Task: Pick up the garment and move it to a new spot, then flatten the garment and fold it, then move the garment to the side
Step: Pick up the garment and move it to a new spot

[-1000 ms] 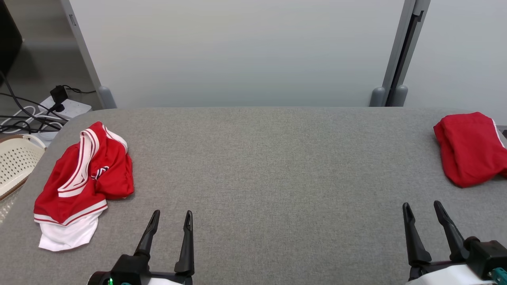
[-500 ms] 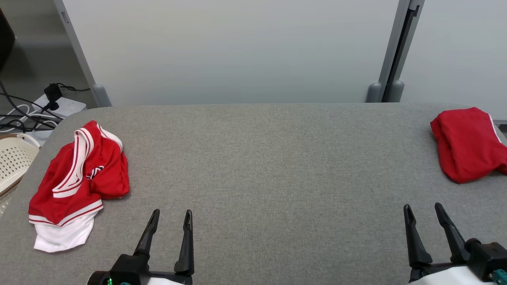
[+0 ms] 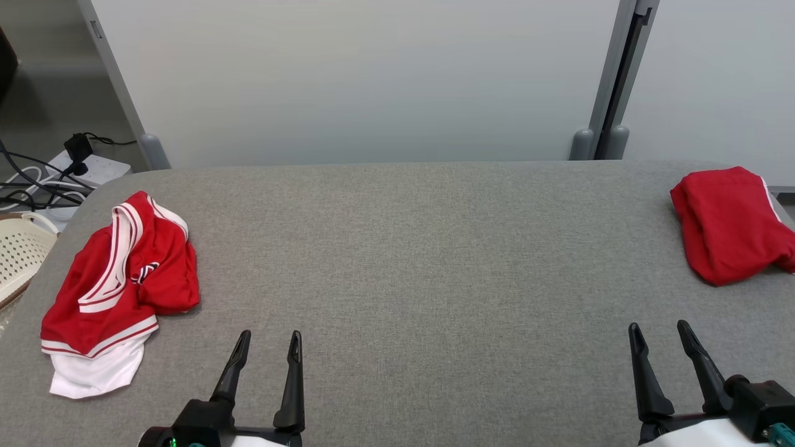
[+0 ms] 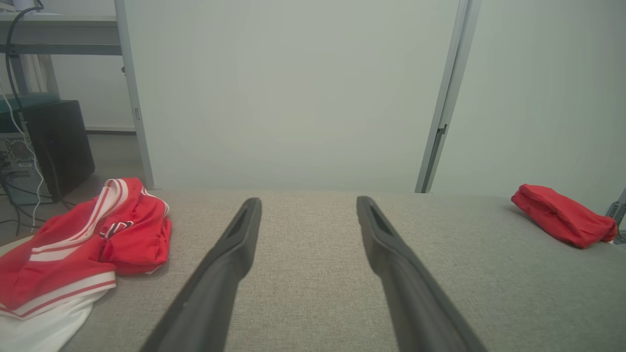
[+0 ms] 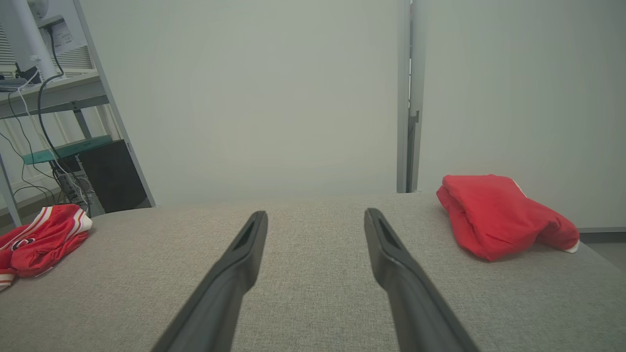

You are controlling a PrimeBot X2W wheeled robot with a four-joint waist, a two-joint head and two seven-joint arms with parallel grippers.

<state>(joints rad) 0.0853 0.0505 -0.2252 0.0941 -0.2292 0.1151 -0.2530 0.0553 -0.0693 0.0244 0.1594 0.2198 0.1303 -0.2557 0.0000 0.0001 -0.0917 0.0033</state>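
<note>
Near edge: left gripper (image 3: 271,336) and right gripper (image 3: 658,326) over the grey counter (image 3: 404,261). Fingers on both spread wide, nothing held.

Left of the left gripper, not touching it: crumpled garment (image 3: 118,279), red with white-striped trim, white part nearest. It lies at the counter's left end.

Farther back, right end: folded red garment (image 3: 726,223), apart from the right gripper.

Off the left edge: pale perforated basket (image 3: 18,251). Beyond it, power strip (image 3: 93,169) with cables.

Pale partition (image 3: 372,81) behind.
</note>
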